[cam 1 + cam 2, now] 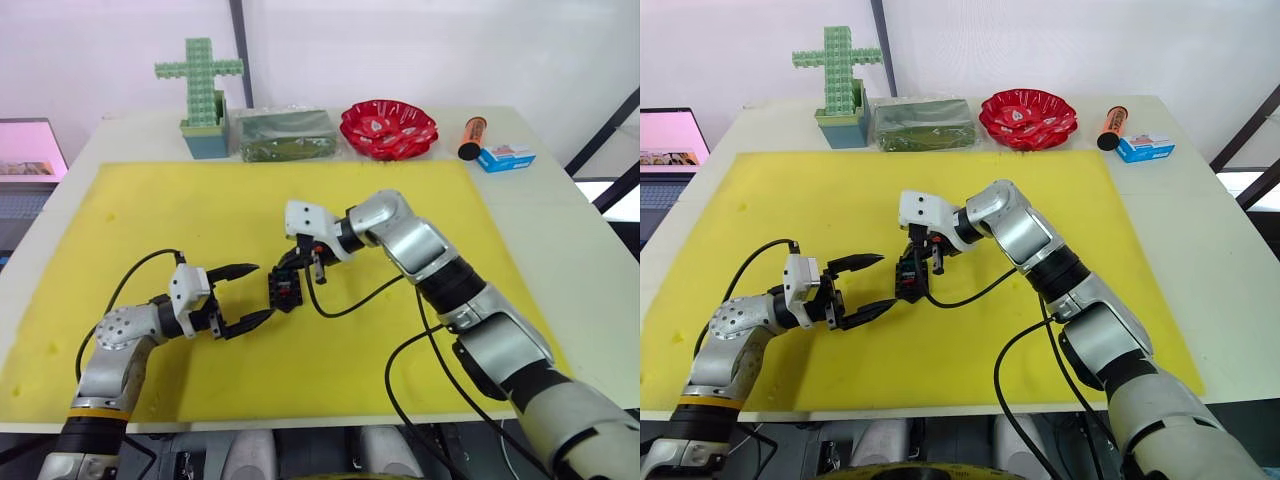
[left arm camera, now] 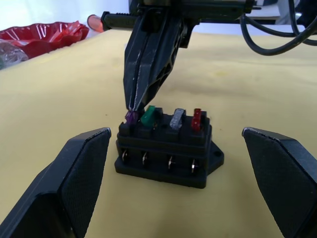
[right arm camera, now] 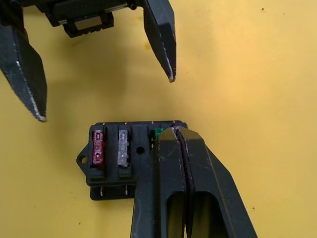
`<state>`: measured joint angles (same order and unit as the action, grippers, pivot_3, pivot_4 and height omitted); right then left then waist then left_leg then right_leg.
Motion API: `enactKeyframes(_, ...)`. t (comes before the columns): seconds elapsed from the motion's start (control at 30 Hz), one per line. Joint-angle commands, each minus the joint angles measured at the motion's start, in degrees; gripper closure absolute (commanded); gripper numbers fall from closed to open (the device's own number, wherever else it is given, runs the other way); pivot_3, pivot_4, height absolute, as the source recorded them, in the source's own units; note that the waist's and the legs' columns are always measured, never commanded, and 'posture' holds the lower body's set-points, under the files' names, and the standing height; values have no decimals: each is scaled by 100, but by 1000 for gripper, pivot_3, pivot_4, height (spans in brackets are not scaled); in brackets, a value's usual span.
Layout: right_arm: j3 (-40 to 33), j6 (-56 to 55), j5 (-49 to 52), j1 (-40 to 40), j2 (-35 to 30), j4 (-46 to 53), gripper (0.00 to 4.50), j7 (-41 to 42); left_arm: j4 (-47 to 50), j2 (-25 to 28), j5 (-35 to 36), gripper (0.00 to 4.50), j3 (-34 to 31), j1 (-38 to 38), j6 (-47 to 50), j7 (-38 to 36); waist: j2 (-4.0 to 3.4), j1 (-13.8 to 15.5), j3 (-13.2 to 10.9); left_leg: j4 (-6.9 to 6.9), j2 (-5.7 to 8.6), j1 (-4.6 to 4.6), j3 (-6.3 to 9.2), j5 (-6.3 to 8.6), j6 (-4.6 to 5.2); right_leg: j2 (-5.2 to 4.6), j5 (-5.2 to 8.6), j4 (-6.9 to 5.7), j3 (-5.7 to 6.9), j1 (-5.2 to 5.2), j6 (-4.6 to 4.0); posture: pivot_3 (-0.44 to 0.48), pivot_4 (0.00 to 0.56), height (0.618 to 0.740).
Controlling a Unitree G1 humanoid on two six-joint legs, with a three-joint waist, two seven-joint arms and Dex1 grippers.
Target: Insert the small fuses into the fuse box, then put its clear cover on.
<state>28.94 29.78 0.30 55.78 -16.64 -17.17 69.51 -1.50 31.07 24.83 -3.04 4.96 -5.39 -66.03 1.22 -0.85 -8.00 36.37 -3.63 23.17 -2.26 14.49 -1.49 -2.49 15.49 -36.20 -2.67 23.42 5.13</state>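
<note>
Four fuses seated in fuse box (image 2: 166,148), frame centre.
Right gripper (image 2: 134,106) pinched together on purple fuse (image 2: 131,117); left gripper (image 1: 252,294) gapes beside.

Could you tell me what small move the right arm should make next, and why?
Probably press the purple fuse straight down. The right tool is shut on it at the end slot of the fuse box, and the red fuse, grey fuse and green fuse already stand in theirs.

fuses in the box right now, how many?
4, in one row along the fuse box: purple fuse at the end under the shut right tool, then green fuse, grey fuse, red fuse.
</note>
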Motion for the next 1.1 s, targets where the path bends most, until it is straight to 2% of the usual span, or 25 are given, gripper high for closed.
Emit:
enactKeyframes(0.03, 102, 165, -39, -130, 21, -38, 4494, 16, 239, 59, 50, 0, -66, -46, -62, -7, 0, 0, 0, 0, 0, -1, 0, 0, 0, 0, 0, 0, 0, -1, 0, 0, 150, 740)
enactKeyframes(0.5, -230, 1040, 218, -240, 263, -303, 4494, -265, 425, 100, 57, 0, -68, -217, -51, 0, 0, -4, 1, -4, 0, -12, 0, 0, 0, -1, 7, 0, 0, -9, -13, 0, 150, 740)
enactKeyframes(0.87, -560, 1417, 523, 16, 398, -514, 4494, -360, 295, 89, 44, 0, -49, -100, -43, -3, -1, -14, 0, -7, 0, -15, -1, 0, 0, -1, 6, 0, 0, -9, -11, 0, 150, 740)
enactKeyframes(1.1, -591, 1134, 526, 171, 402, -777, 4494, -398, 232, 81, 33, 0, -54, -40, -32, 14, -1, -10, 0, -8, 0, -14, -2, 0, 0, -1, 6, 1, 0, -8, -11, 0, 150, 740)
